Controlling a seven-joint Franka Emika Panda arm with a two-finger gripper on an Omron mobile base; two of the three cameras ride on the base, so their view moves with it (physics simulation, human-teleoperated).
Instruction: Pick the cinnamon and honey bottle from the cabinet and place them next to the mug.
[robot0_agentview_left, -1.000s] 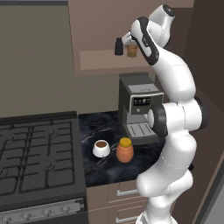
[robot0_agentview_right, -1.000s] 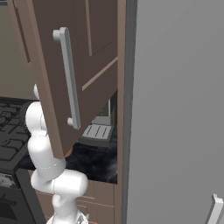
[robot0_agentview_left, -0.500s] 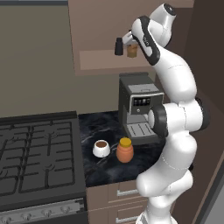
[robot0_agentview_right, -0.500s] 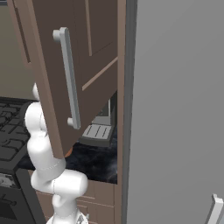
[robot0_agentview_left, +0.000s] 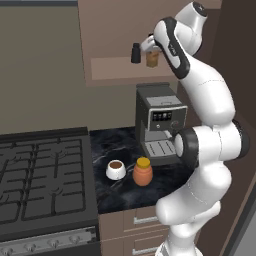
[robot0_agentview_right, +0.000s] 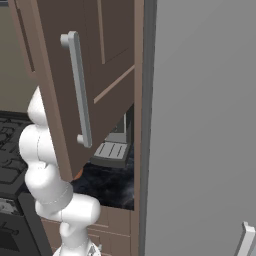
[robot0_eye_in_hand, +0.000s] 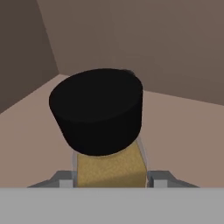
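On cabinet shelf: pincer clamped on cinnamon, bottle upright. Mug and honey bottle lie well below on bench, close but not touching.

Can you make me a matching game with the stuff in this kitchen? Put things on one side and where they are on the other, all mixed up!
Things:
1. cinnamon
2. honey bottle
3. mug
4. black bottle

Places:
A. on the counter, between the stove and the orange jar
B. on the cabinet shelf, untouched, beside the arm
C. on the counter, in front of the coffee machine
D. on the cabinet shelf, with the gripper shut on it

Pairs: 1-D, 2-C, 3-A, 4-B
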